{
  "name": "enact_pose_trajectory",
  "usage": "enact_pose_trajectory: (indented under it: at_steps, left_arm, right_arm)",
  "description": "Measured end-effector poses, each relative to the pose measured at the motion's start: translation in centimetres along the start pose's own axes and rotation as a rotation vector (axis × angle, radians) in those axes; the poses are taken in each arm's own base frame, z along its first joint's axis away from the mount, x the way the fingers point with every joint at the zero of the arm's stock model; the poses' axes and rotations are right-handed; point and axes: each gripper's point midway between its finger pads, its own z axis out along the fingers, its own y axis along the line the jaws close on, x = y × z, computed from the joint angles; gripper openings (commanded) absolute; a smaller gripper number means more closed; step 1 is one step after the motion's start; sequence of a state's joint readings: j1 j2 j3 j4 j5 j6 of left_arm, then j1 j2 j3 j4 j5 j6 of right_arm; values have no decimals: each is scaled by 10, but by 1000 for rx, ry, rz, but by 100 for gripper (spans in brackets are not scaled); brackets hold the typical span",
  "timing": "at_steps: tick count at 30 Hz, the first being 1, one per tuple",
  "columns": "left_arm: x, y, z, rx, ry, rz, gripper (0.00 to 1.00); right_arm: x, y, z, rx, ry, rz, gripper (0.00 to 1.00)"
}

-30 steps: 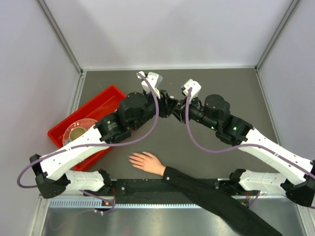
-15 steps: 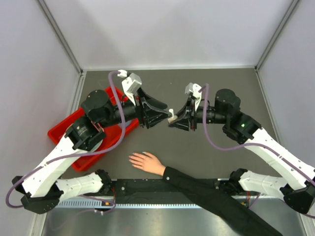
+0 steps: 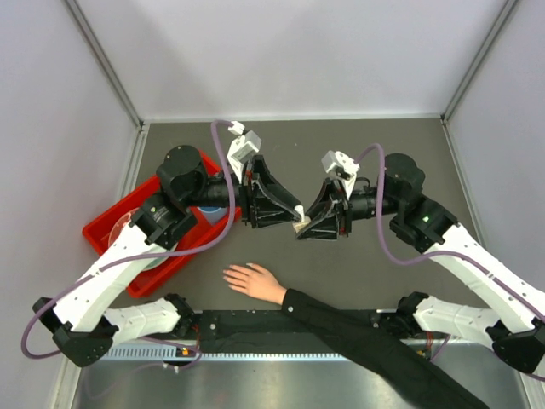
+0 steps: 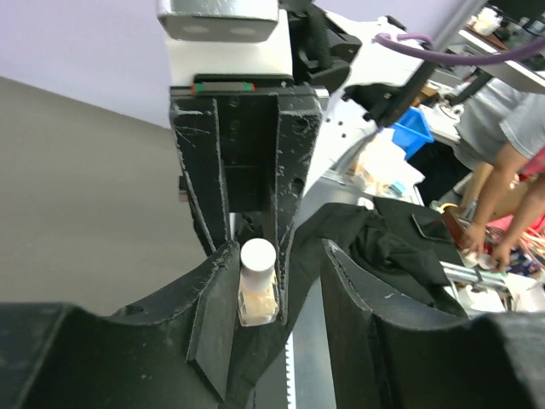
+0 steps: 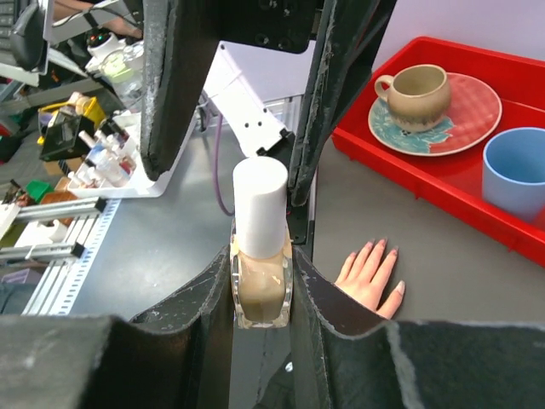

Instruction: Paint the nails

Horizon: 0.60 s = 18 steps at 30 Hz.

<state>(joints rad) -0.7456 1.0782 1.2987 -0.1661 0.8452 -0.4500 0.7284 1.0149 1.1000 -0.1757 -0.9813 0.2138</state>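
While the right pincer (image 5: 261,277) clamps the polish bottle (image 5: 263,296) mid-frame above the desk (image 3: 383,153), the left pincer (image 4: 279,249) stands wide around the white cap (image 5: 260,198), gripping nothing. Risk: closing off-centre could wrench the bottle loose and spill polish. The nails (image 5: 371,246) lie lower centre, on the flat hand (image 3: 253,280).

From above, the nails (image 3: 226,274) are too small to tell, and the polish bottle (image 3: 300,216) is mostly hidden. The left arm (image 3: 119,260) covers much of the red tray (image 3: 106,217). In the right wrist view, the right gripper (image 5: 261,264) hides the hand's (image 5: 368,274) wrist, and the frame edge cuts off the blue cup (image 5: 515,170).
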Motion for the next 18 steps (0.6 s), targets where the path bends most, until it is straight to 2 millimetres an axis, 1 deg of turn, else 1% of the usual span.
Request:
enact_pose_trajectory:
  at_steps: [3,6,7,10,13,14,15,18]
  left_arm:
    - [0,-7,0,38,6,7,45]
    - [1,-9,-1,51,12,9,42]
    - [1,-9,-1,53,13,9,38]
    - [2,-8,0,49,14,8,32]
    - [3,-1,2,39,18,-1,24]
    - [4,1,3,36,20,-4,9]
    - [4,3,4,30,21,-6,1]
    - [5,10,5,-2,20,-1,0]
  right_arm:
    - [-6,4,0,-17,-6,-9,0]
    - [-13,7,1,-35,-17,-18,0]
    - [-13,8,1,-41,-18,-17,0]
    - [-14,9,3,-60,-17,-13,0]
    - [-13,7,4,-64,-13,-6,0]
    - [-12,6,5,-61,-11,-2,0]
    - [-11,4,5,-54,-8,2,0]
    - [-9,-4,5,-4,-4,17,0]
